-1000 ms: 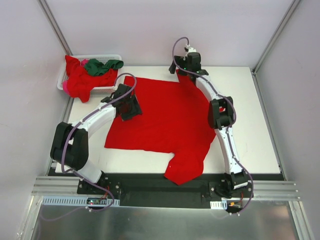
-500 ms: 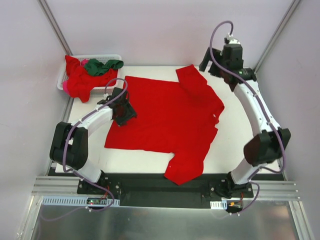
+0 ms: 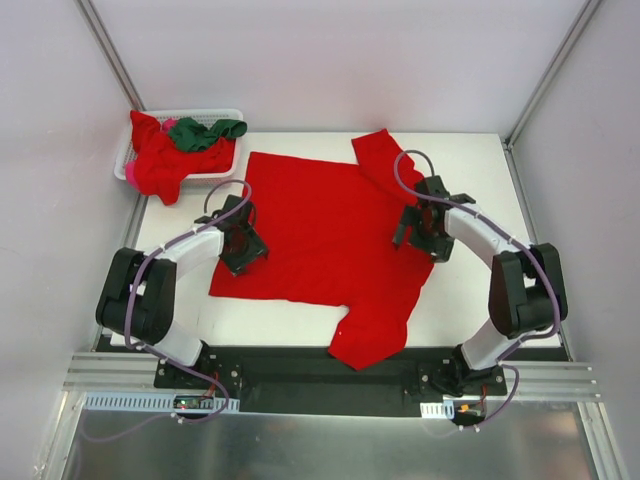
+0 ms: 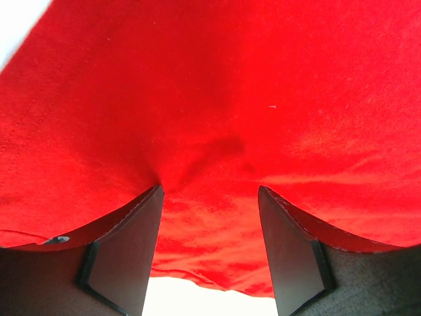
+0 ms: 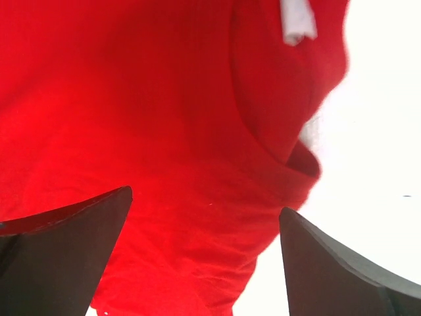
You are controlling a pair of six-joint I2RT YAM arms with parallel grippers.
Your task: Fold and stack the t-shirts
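A large red t-shirt (image 3: 330, 235) lies spread flat in the middle of the worktop (image 3: 500, 290). The jaws of the left arm (image 3: 185, 245), partly open, are just above the cloth near the shirt's left edge, with cloth nearly flat between them. The jaws of the right arm (image 3: 480, 228) gape wide over the collar at centre right, holding nothing. More red t-shirts (image 3: 160, 165) and a dark green one (image 3: 205, 132) fill the basket (image 3: 225, 114) at upper left.

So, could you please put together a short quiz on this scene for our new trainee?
1. True or false: the dark green shirt lies in the white basket.
2. The white neck label of the spread red t-shirt shows in which wrist view? A left, B right, C neither.
3. Fill in: the left gripper and right gripper are both ____.
Key: 1 true; 2 B; 3 open.
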